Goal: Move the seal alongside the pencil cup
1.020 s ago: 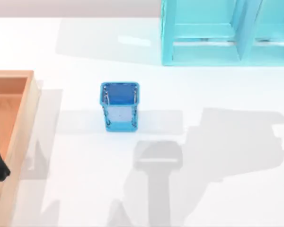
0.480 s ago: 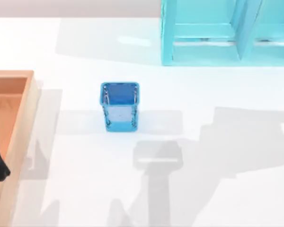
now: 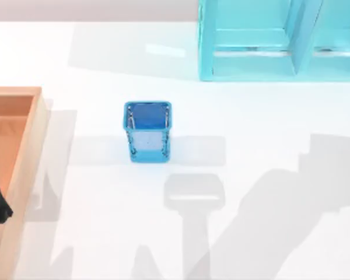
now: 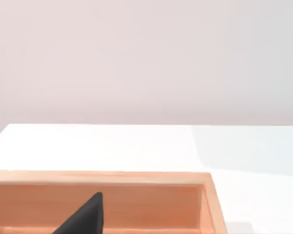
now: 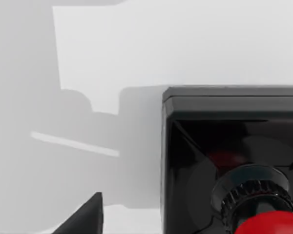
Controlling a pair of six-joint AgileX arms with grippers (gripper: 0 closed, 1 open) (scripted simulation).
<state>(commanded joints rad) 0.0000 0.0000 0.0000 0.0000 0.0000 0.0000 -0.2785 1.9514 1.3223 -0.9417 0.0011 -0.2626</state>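
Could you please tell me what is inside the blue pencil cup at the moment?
In the top view the pencil cup stands upright and looks empty: only its blue floor and mesh walls show. The seal is not in it; it stands on the white table in the right wrist view.

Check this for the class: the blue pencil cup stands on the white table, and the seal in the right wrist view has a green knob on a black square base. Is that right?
Not quite. The knob is red, not green: the right wrist view shows the seal with a red knob above its black square base. The rest holds: the top view shows the pencil cup standing on the white table.
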